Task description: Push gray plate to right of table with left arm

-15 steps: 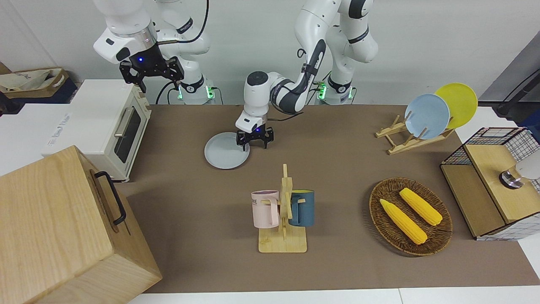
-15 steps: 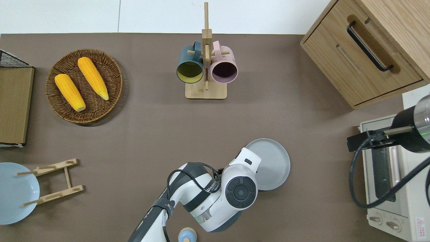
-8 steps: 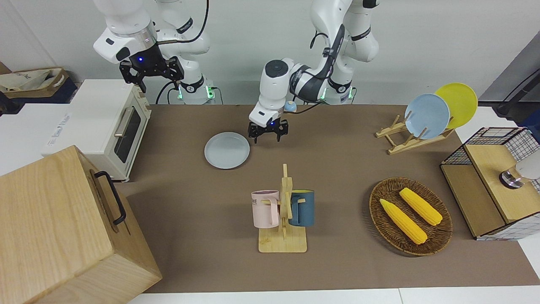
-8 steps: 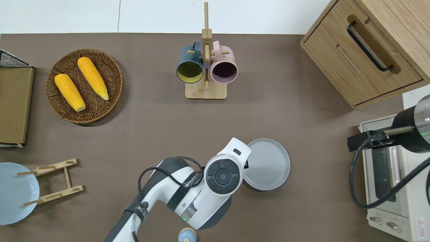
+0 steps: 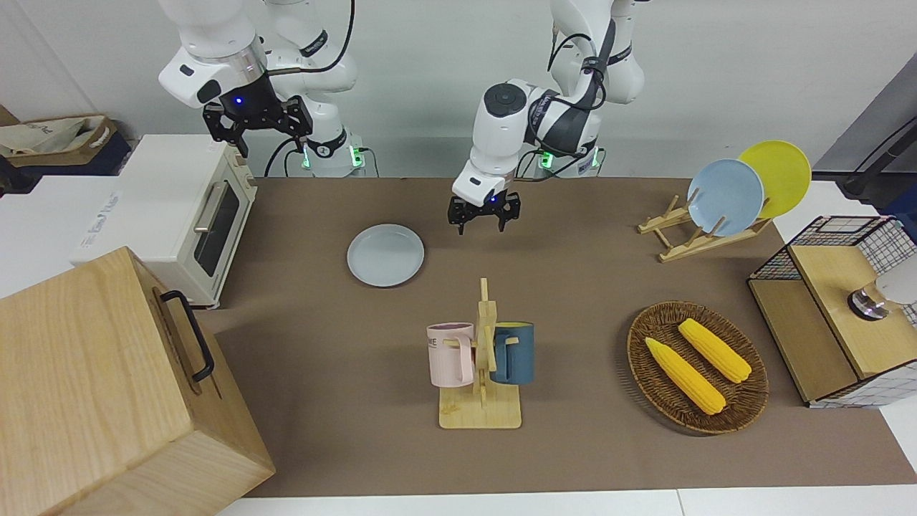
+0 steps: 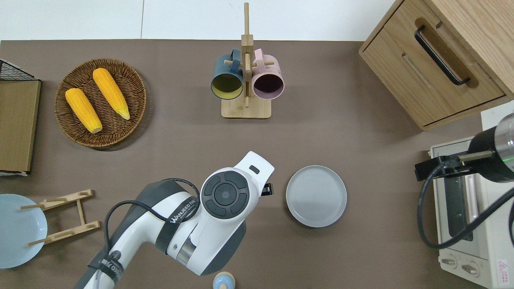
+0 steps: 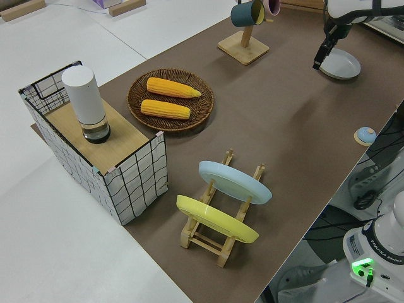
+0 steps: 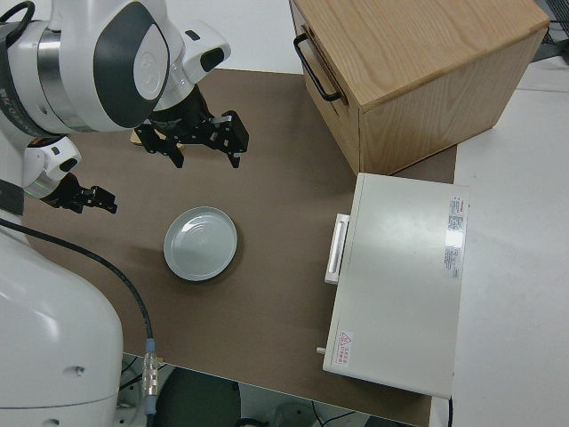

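toward the right arm's end: gray plate (image 5: 385, 255) flat on worktop (image 5: 573, 287), so i judge the push done.
left hand (image 5: 484, 215): lifted beside plate, apart, fingers seemingly spread, holding nothing.
right arm: parked.

My table (image 5: 573, 287) carries the gray plate (image 5: 385, 255), mug rack (image 5: 481, 401), corn basket (image 5: 697, 368), plate rack (image 5: 688, 240), wooden cabinet (image 5: 107, 387), toaster oven (image 5: 179, 215).
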Controlling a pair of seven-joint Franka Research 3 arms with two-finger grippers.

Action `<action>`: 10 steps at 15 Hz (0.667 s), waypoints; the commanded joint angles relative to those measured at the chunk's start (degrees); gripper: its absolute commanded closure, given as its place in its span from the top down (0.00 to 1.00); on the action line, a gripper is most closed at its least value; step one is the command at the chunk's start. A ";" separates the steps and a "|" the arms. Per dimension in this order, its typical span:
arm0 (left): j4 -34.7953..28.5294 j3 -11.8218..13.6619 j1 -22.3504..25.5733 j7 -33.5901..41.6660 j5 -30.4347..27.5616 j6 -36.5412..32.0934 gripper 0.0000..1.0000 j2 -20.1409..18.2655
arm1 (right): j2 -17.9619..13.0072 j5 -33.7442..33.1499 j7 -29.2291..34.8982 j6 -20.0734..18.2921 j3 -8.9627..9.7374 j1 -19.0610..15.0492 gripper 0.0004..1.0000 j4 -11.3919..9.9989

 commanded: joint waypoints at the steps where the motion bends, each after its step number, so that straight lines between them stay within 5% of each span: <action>1: -0.20 -0.34 3.02 3.67 -0.34 -3.76 0.99 -3.04 | -0.14 0.25 0.66 -0.89 0.92 -1.07 0.98 0.53; 10: 6.65 -0.34 17.07 21.24 -0.17 -17.74 0.99 -6.64 | -0.14 0.25 0.66 -0.89 0.92 -1.15 0.98 0.53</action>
